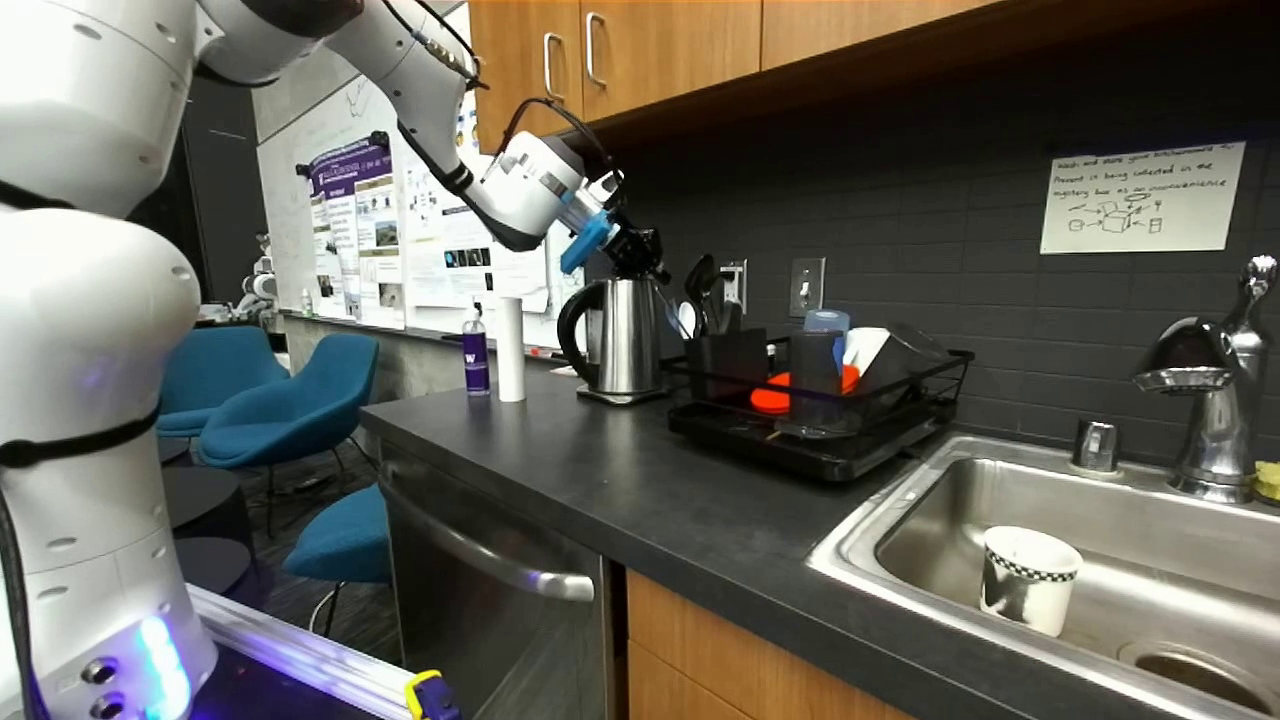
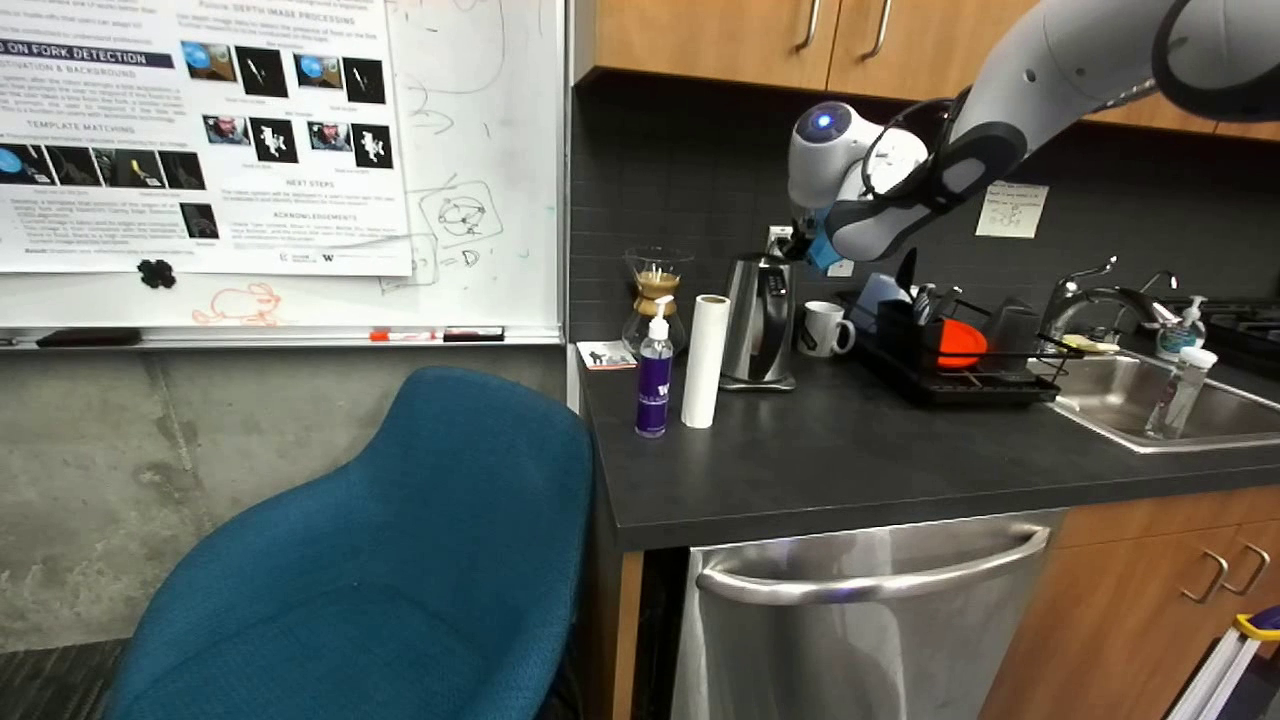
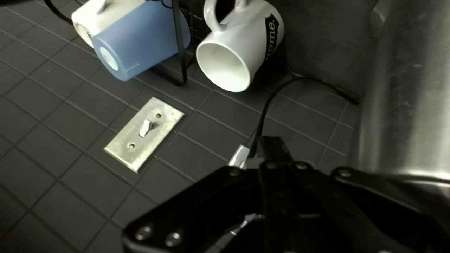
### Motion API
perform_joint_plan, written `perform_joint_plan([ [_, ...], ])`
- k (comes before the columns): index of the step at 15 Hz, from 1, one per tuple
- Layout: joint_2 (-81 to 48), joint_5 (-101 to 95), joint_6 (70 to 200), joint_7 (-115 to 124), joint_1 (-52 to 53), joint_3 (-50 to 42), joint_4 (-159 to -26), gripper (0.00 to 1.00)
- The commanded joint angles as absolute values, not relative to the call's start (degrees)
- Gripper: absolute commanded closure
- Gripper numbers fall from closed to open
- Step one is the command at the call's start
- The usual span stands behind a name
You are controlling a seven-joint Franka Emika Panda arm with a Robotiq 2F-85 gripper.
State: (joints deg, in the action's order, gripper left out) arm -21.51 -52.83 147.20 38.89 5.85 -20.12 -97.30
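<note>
My gripper (image 2: 792,247) hangs at the top of a steel kettle (image 2: 742,315) on a dark countertop (image 2: 850,450), contact unclear; a white cylinder (image 2: 706,360) and purple bottle (image 2: 654,385) stand to one side, a white mug (image 2: 820,329) to the other.

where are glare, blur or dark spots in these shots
Wrist view: the kettle shows pale glare and soft edges, the gripper is near-black; in an exterior view, the dishwasher front carries smeared reflections; in an exterior view, the base light blooms blue-white.
</note>
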Motion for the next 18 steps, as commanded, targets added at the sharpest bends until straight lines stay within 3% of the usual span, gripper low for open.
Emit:
perform_joint_plan([
  [1,-24.3,-50.8,142.5,38.0,2.0,-16.8,-92.3,1.0],
  [18,-37.8,-36.1,126.3,37.8,-2.0,-15.2,-74.2,1.0],
])
